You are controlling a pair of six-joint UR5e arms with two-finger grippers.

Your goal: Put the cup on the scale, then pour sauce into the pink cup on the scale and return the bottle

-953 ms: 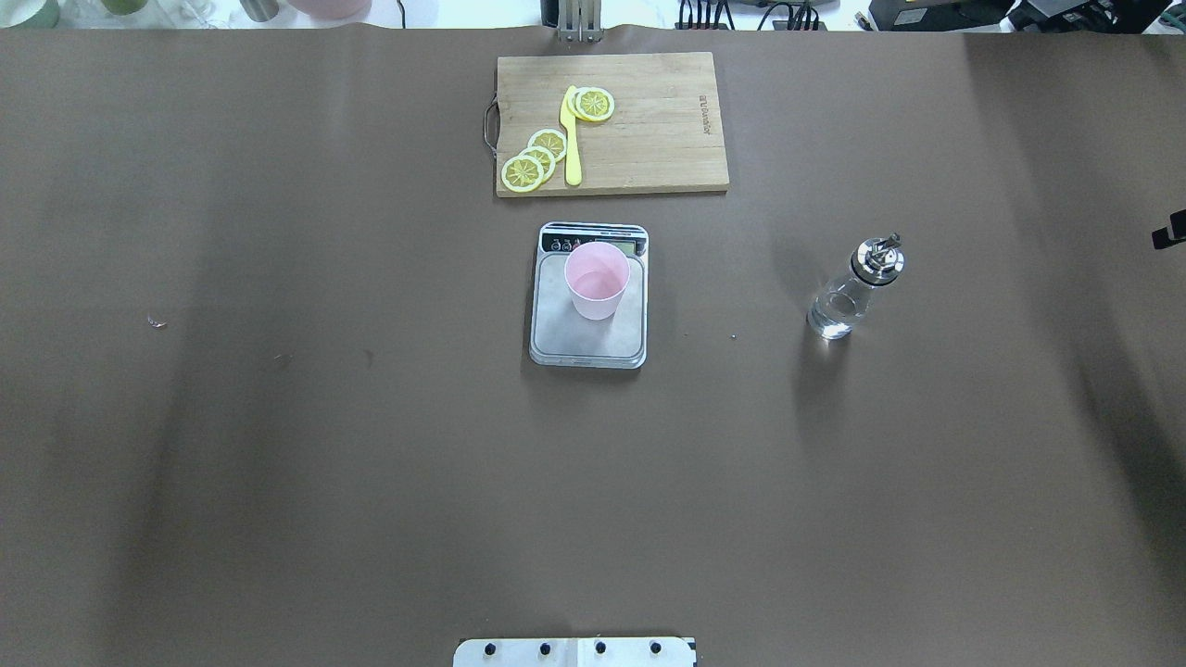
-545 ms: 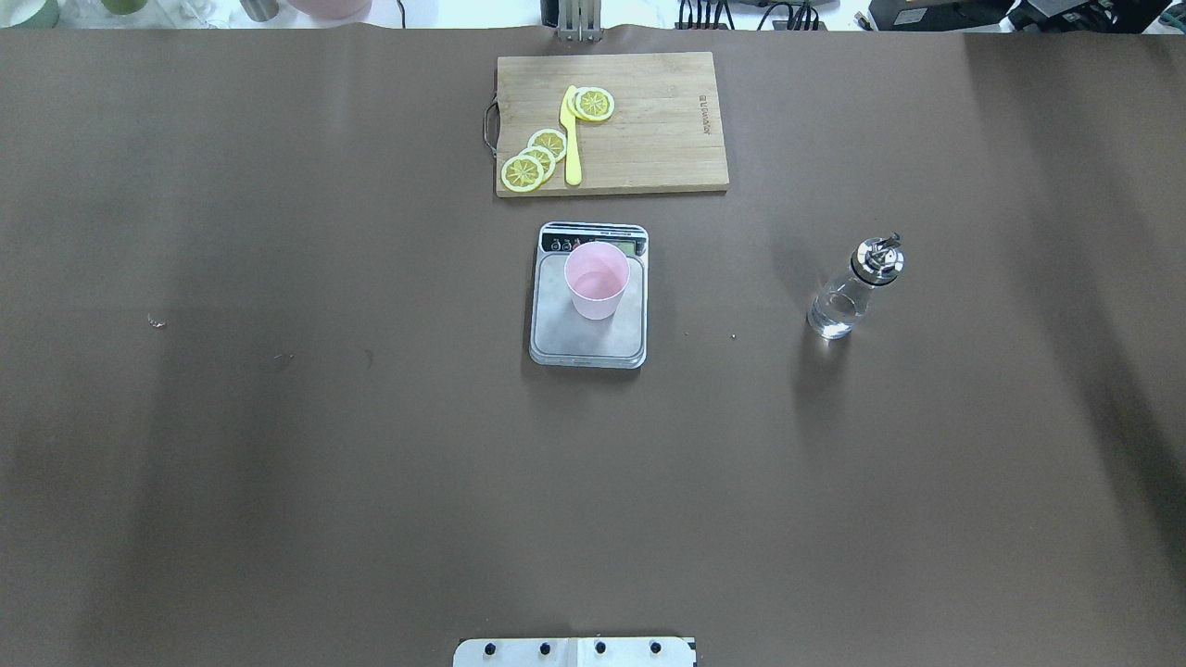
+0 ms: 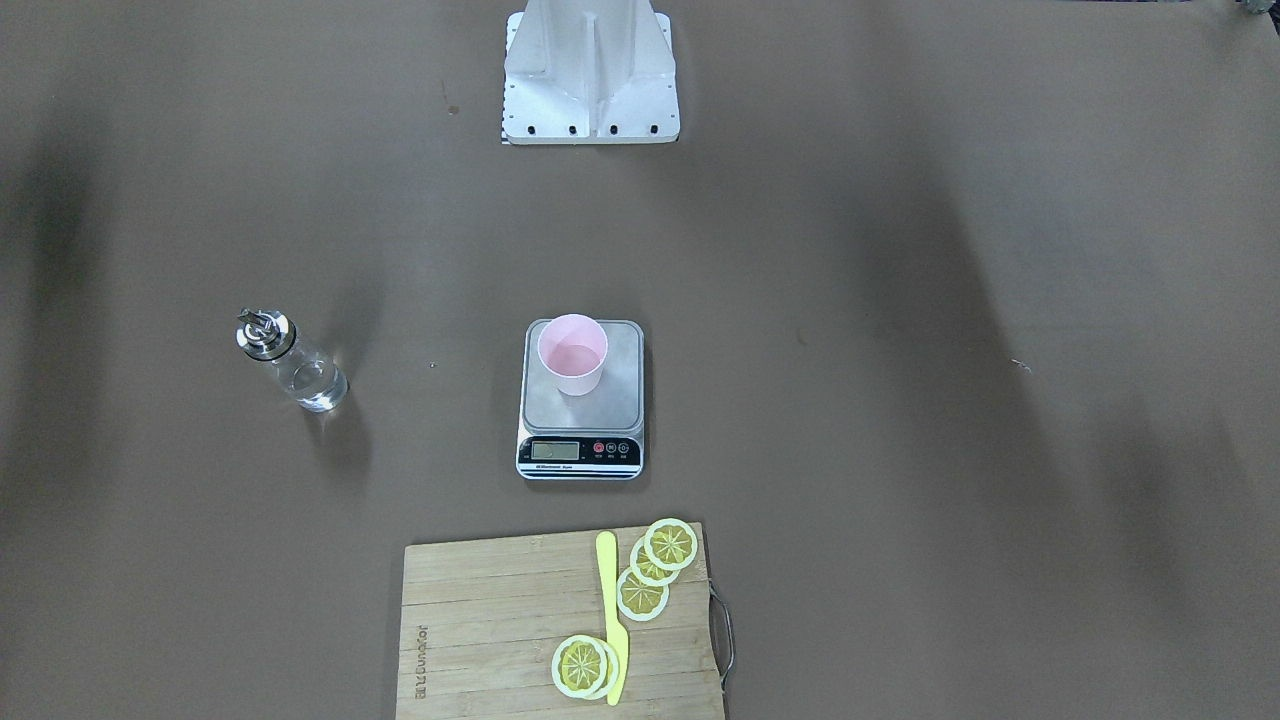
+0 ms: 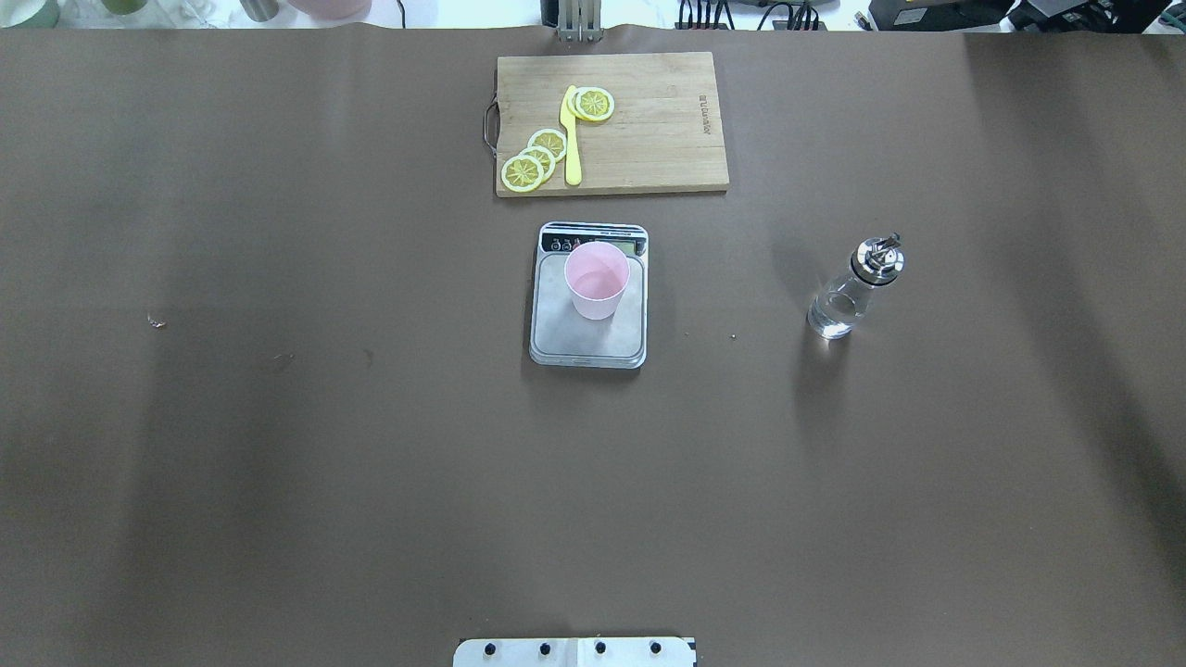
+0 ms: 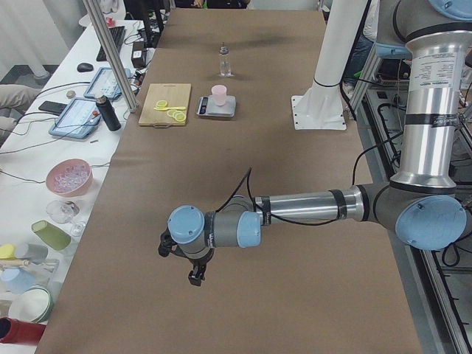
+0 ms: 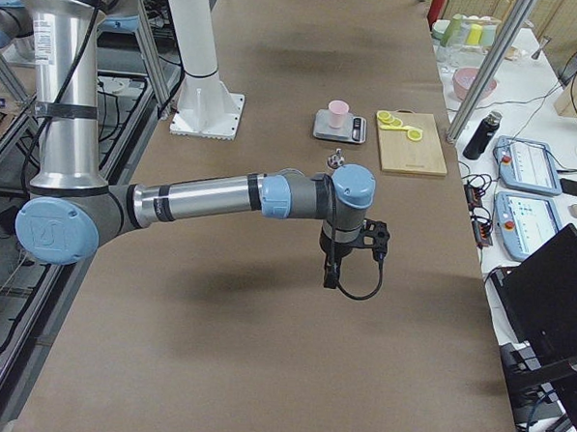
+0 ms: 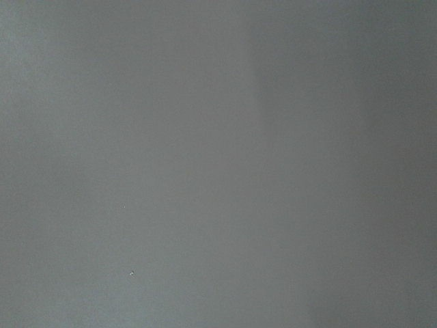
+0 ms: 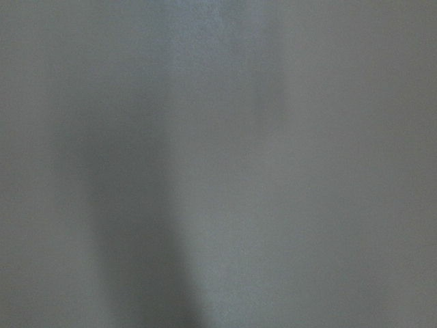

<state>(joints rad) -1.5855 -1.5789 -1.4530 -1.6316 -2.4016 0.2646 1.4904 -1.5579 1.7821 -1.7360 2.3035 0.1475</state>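
The pale-pink cup [image 4: 596, 283] stands upright on the grey platform of the scale [image 4: 584, 341] at the table's middle; it also shows in the front view [image 3: 572, 355] behind the scale's black display strip [image 3: 580, 452]. The clear bottle [image 4: 848, 296] with its silver pourer cap stands upright on the table to the right, apart from the scale. Neither gripper shows in the overhead or front views. My left gripper [image 5: 195, 276] hangs over bare table far from the scale. My right gripper [image 6: 331, 273] hangs over bare table well to the right of the bottle [image 6: 337, 160]. I cannot tell whether either is open or shut.
A wooden cutting board [image 4: 649, 130] with lemon slices [image 4: 536, 159] and a yellow knife [image 4: 571, 139] lies behind the scale. The robot's base plate [image 4: 574, 651] is at the near edge. A side table [image 5: 51, 147] holds tablets, bowls and cups. Both wrist views show only brown table cover.
A dark part of the right arm at the overhead view's right edge one second ago has left the view. Cup, scale and bottle have not moved.
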